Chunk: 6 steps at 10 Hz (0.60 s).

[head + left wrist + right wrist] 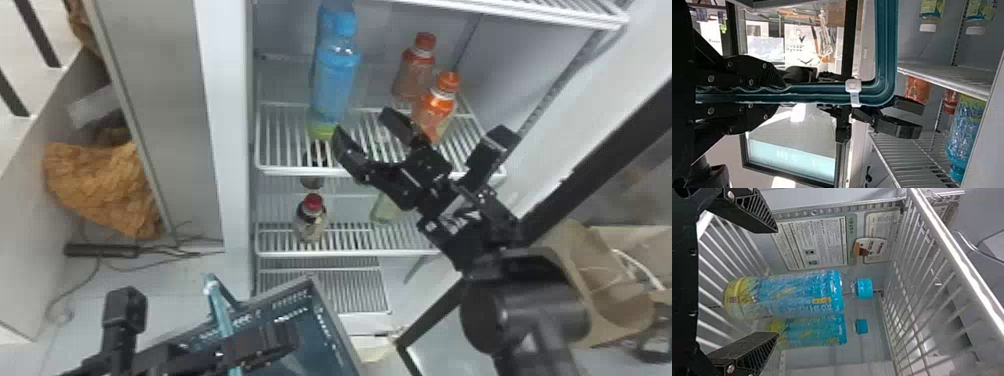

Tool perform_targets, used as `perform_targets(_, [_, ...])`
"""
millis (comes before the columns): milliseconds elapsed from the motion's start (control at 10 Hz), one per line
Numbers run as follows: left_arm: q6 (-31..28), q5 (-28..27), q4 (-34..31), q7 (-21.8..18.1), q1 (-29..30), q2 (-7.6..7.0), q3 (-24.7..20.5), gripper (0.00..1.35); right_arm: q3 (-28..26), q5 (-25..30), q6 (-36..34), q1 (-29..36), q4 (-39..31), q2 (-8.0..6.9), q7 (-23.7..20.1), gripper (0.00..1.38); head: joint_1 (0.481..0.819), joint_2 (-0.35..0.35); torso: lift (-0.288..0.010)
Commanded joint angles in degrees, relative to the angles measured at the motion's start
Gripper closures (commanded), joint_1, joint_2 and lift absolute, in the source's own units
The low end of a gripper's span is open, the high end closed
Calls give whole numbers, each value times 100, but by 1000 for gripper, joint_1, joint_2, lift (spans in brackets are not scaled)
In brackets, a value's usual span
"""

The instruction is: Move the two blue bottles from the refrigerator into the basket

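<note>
wire shelf (pixel 300 171) | two blue bottles (pixel 334 82) | two orange bottles (pixel 436 111) | lower shelf (pixel 345 254) | red-capped bottle (pixel 311 220) | pale green item (pixel 385 209)

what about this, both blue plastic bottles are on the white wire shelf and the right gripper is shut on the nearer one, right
Not shut: the right wrist view shows the right gripper open, not closed on the nearer blue bottle. The farther blue bottle and it do stand on the shelf.

Two blue bottles (pixel 334 80) – capped, upright, near each other, on refrigerator shelf (pixel 295 171)
</note>
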State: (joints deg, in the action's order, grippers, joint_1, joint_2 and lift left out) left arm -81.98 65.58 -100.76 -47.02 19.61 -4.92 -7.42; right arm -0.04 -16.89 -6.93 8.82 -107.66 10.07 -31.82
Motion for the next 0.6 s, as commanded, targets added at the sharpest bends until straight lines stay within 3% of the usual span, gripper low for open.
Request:
perform_targets(0, [0, 1, 14, 0, 8, 0, 11, 1202, 130, 33, -24, -291, 241, 31, 9, 105, 695, -194, -10])
perform_targets(500, [0, 1, 14, 0, -6, 0, 11, 1202, 575, 124, -164, -952, 789, 48, 114, 105, 695, -138, -10])
